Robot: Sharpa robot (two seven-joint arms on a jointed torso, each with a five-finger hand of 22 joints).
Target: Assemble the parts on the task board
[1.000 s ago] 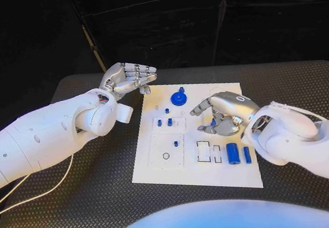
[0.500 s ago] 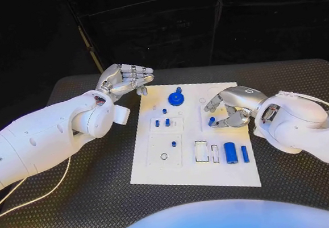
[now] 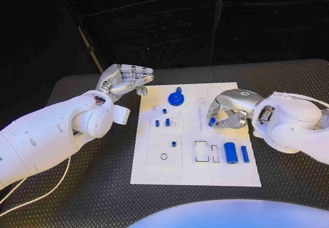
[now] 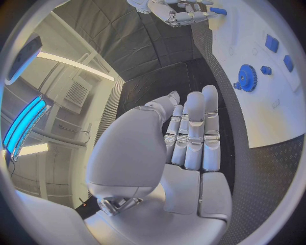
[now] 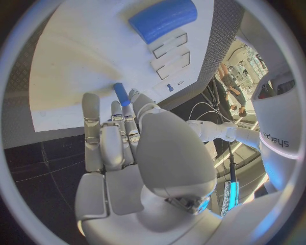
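While the left hand (image 3: 127, 78) hasn't budged since half a second ago, fingers still nearly straight and holding nothing at the far left corner of the task board (image 3: 160, 166), the right hand (image 3: 228, 108) has slid a touch further in over the board's right side. Its fingers are now bunched tighter beside a small blue peg (image 3: 212, 121) that still stands on the white surface; the right wrist view shows that peg (image 5: 120, 94) at the fingertips. Everything else on the black desk (image 3: 87, 211) looks the same: blue gear (image 3: 176, 98) near the far edge, blue cylinder (image 3: 231, 153) lying near the closer right edge.
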